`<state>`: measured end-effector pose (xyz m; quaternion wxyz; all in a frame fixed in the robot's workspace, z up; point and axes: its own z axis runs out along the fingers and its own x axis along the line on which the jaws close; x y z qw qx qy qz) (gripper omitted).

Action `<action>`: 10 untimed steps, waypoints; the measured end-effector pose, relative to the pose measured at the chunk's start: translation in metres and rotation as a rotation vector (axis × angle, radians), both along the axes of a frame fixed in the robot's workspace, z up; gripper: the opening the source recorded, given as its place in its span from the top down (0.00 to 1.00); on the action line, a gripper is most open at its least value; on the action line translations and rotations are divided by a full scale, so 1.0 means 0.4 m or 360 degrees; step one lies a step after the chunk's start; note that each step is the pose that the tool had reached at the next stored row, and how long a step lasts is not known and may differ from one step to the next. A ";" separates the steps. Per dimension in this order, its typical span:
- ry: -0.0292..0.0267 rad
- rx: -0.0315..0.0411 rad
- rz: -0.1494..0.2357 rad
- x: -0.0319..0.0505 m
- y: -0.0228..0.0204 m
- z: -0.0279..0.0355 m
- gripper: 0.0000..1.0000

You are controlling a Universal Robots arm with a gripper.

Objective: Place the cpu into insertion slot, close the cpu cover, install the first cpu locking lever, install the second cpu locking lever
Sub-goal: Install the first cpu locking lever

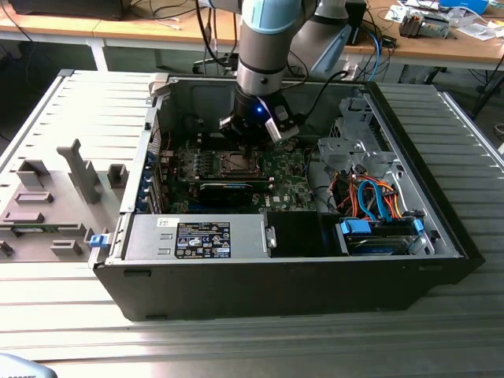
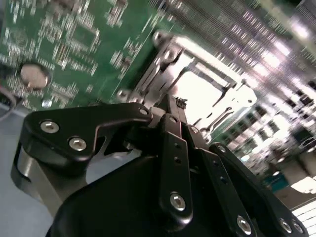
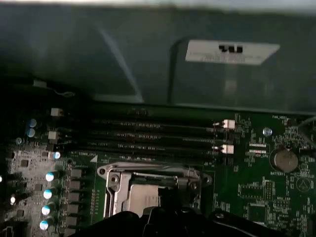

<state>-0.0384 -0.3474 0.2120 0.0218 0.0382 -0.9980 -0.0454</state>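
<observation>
You have the open computer case (image 1: pixel 283 260) lying on the ribbed grey desk (image 1: pixel 71 126), well inside the desk's edges, with bare ribbed surface along the near edge and on both sides. A grey fixture tray (image 1: pixel 55 205) with upright blocks sits on the desk beside the case at the exterior view's left. Inside the case, the walls rise all round the green motherboard (image 1: pixel 287 177); the power supply (image 1: pixel 197 236) fills the near side, and a drive cage (image 1: pixel 358 150) with orange and blue cables (image 1: pixel 374 197) crowds the exterior view's right. That leaves you a fairly narrow well above the board.

The arm (image 1: pixel 268 47) comes down into that well from the far side. Your tool (image 1: pixel 250 142) hangs directly over the insertion slot (image 1: pixel 236 165), close above it. In the first wrist view the slot (image 3: pixel 148 190) shows its silvery rim, with the long memory slots (image 3: pixel 148 133) just beyond it and a coin cell (image 3: pixel 285 159) off to one side.

In the second wrist view the tool (image 2: pixel 174 111) has its black fingers (image 2: pixel 174 148) drawn together to a narrow tip with no gap visible between them, so it reads as closed on nothing you can see. The tip sits at the edge of the cpu cover (image 2: pixel 168 59); whether it touches the frame cannot be told. The pale cpu (image 2: pixel 200 94) lies seated in the slot, showing through the cover's window.
</observation>
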 end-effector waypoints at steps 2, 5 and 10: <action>0.00000 0.0000 0.0000 0.000 -0.017 0.000 0.89; 0.00003 -0.0005 0.0000 0.000 -0.028 0.003 0.89; -0.00003 -0.0005 0.0000 0.000 -0.030 0.038 0.89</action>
